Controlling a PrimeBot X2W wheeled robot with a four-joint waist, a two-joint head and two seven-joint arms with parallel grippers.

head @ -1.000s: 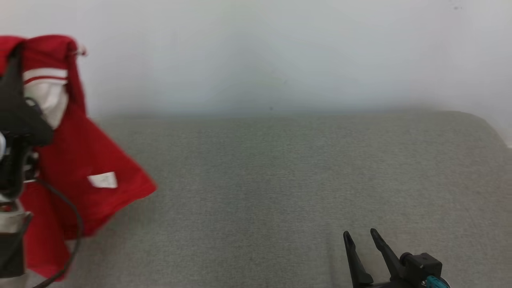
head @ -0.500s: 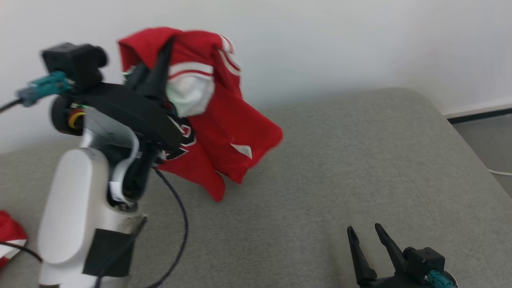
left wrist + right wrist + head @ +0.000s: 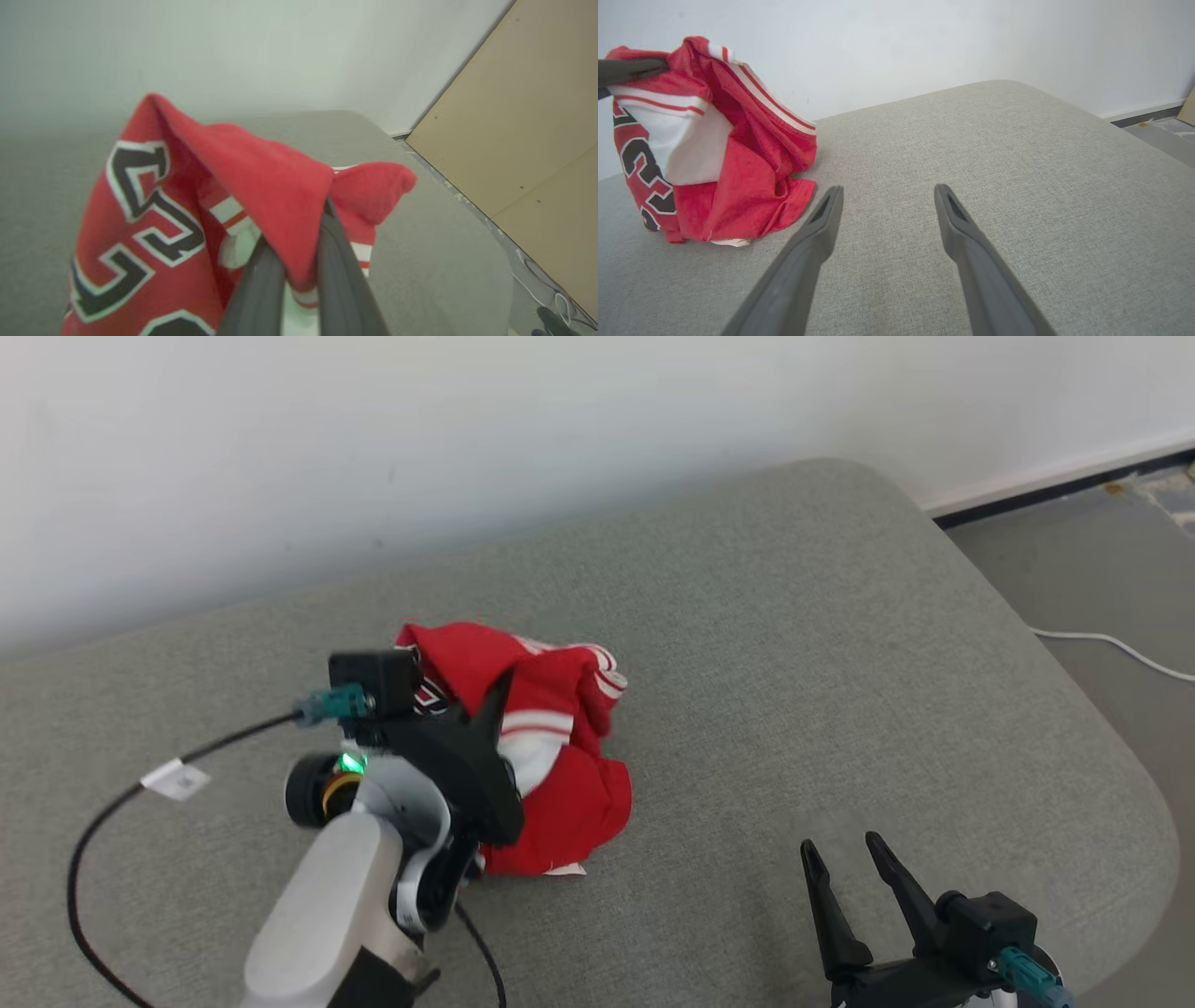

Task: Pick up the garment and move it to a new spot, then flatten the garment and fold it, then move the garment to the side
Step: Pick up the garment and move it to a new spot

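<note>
Nearest me, the R claw sat at the near right, fingers spread wide w/ nothing btwn them and bare couch under it. The jersey lay to its left and a bit farther off, well apart from it, approx mid-couch. The L claw was right on the jersey, clenched on a fold of red cloth at the top of the heap; the L wrist view showed the cloth pinched btwn the fingers. The lower part of the jersey rested bunched on the couch and the top hung from the grip. So it stood as a tented lump w/ no clear long axis, and I couldn't tell collar from hem. My read: the L arm was by far the nearer and had hold. The R arm would have to reach left and away to take a second edge before any flattening. Beyond the jersey came more bare couch, then the wall.
</note>
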